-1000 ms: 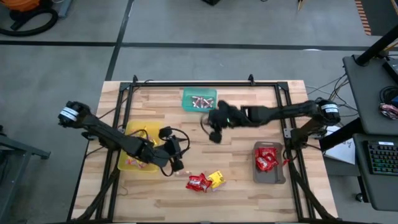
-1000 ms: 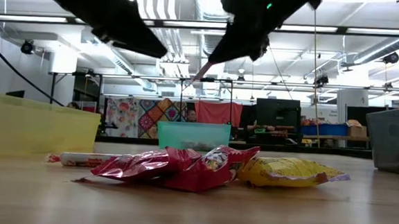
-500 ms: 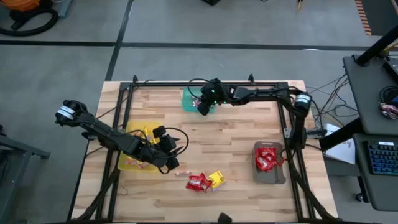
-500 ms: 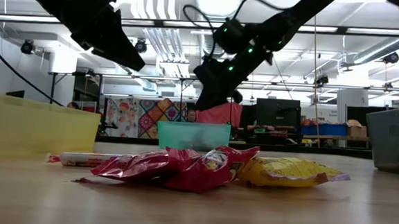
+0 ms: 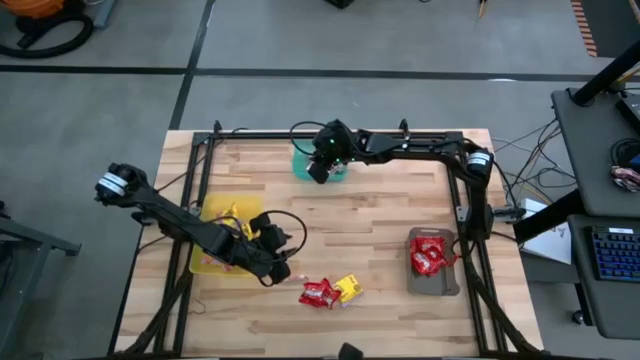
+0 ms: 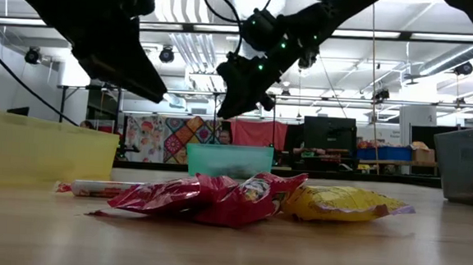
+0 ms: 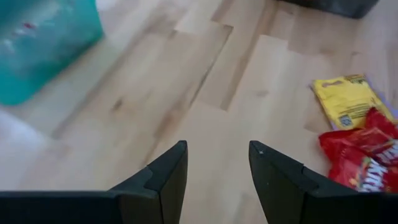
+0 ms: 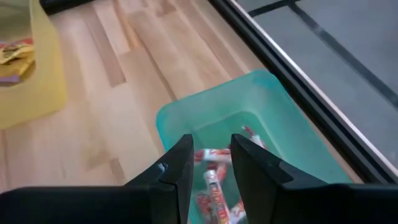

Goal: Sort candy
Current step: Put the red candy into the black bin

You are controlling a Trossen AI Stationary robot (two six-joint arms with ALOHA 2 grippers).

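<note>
Left gripper hovering just off the yellow tray, which sits near the table's left edge with yellow packets inside; jaws apart, nothing between them, bare wood showing in the gap in its wrist view. Low over the boards, nose toward the loose pile.

Loose candy near the front edge, around the middle: red packets bunched together, a yellow packet touching them on the right. From the low view, a slim pinkish roll lying just left of the red heap. Same pile visible past the left fingers: yellow packet above, red below.

Green tray against the back edge, centre-left, holding pinkish-silver twisted rolls. Right gripper directly above this tray, arm stretched along the back rail; jaws parted by a narrow gap, empty, rolls visible through the gap.

Grey tray near the right edge, red packets heaped in it.
</note>
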